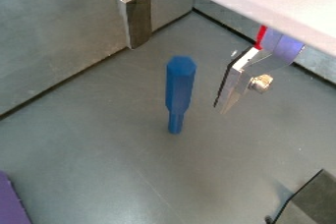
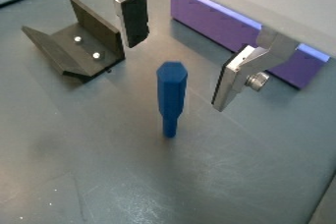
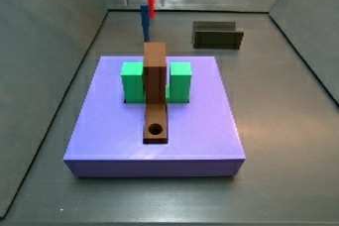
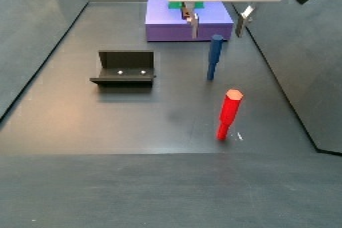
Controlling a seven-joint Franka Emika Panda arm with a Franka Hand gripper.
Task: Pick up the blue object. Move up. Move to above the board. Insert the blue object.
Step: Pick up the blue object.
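The end effector [image 2: 178,46] is hanging over the desk [image 2: 118,169] with its fingers [image 2: 237,79] spread wide and gripping nothing, and the peg [image 2: 171,98] is standing upright below and between them, touching neither in both wrist views. That straddle suggests it is lining up to close on the peg's top. In a side view the red peg [image 4: 230,115] is standing well apart, nearer the camera, so a mix-up looks unlikely. The fixture [image 4: 124,69] is sitting off to one side. The board [image 3: 157,104] is lying between the green blocks [image 3: 133,82] on the slab [image 3: 199,131], hole [image 3: 158,130] facing up, ready for insertion. No writing or labels are showing anywhere.
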